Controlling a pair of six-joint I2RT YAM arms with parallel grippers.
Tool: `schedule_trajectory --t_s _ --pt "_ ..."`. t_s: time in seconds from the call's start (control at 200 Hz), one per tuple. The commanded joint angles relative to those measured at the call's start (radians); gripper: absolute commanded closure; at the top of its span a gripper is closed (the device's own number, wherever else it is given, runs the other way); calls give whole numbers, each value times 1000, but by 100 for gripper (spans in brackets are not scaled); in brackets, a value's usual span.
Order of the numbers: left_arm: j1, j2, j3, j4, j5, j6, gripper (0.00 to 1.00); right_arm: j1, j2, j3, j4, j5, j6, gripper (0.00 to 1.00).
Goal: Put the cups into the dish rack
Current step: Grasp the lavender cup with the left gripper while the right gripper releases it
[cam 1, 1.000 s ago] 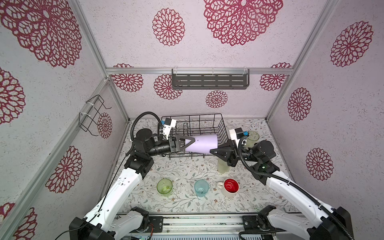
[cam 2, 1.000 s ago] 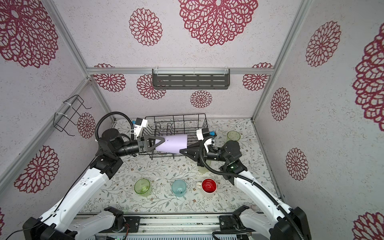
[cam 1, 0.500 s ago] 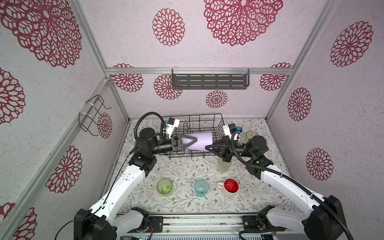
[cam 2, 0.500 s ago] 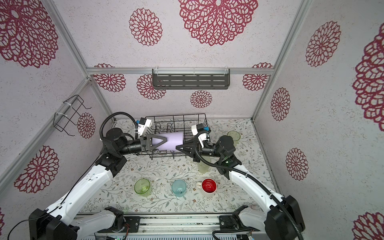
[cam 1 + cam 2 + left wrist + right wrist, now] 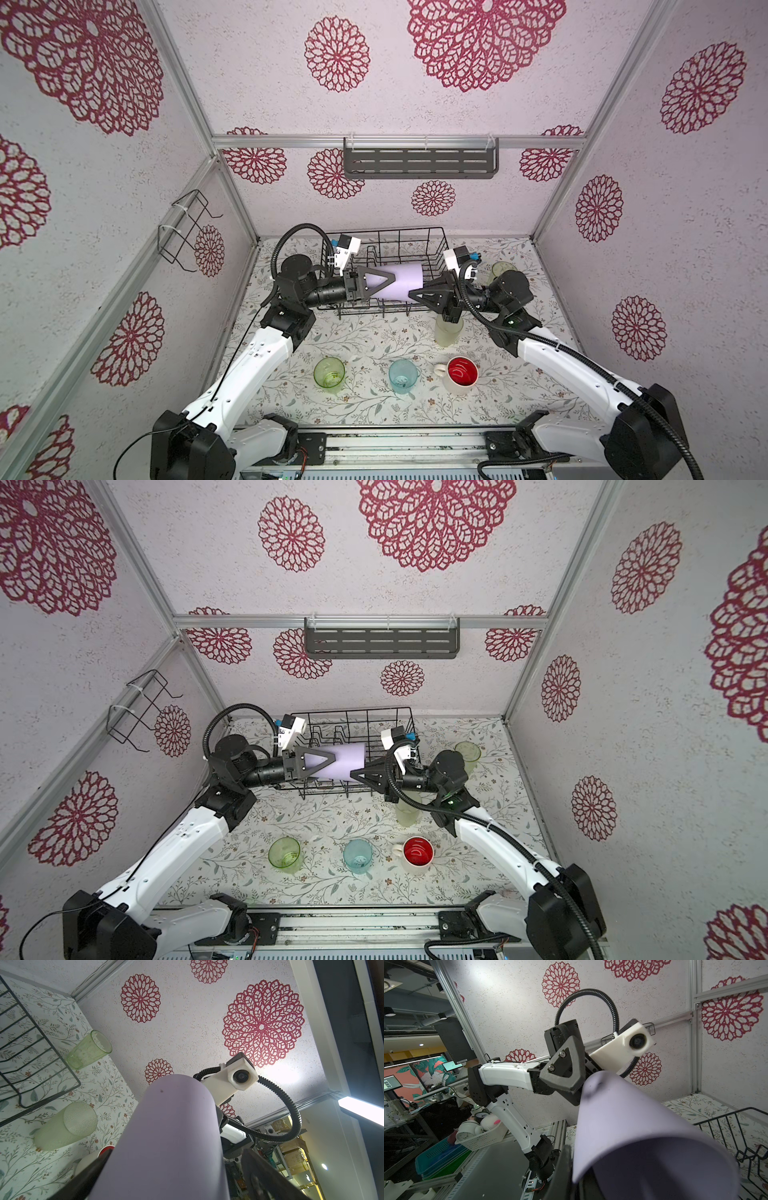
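Over the leaf-print tabletop [image 5: 374, 340] a smooth lilac tumbler [image 5: 405, 282] hangs level — right fingers [image 5: 415, 295] pinch its rim, left fingers [image 5: 560, 1081] spread.

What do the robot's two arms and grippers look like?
The left arm and right arm have white shells with black joints and bases. The left gripper and right gripper carry dark grey triangular open-frame fingers. Each wrist bears a white boxy camera fed by a black ribbed hose.
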Motion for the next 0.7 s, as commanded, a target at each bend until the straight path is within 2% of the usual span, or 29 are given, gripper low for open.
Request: schedule_trajectory --t_s 0.0,0.12,0.285,0.335,0.445,0.52,0.611,0.696 --pt "-9 15 -11 38 36 -3 1 7 11 50 -4 -48 -33 100" --pt "-9 13 -20 29 45 1 6 5 20 83 -132 -53 -136 100" --pt "-7 14 -6 -65 41 24 10 2 18 96 -180 -5 -171 100" --pt "-7 9 -3 -84 40 38 11 1 15 93 -181 19 -176 93" --pt "-4 -6 -9 -97 13 52 15 -2 17 93 -196 38 -180 84" --pt "8 -7 -1 -109 12 53 17 -4 11 85 -207 66 -183 83" --pt "17 -15 3 -112 -7 58 19 -9 -1 69 -208 113 -188 73" --pt "24 -14 14 -166 -40 90 23 -18 -12 66 -233 139 -198 72"
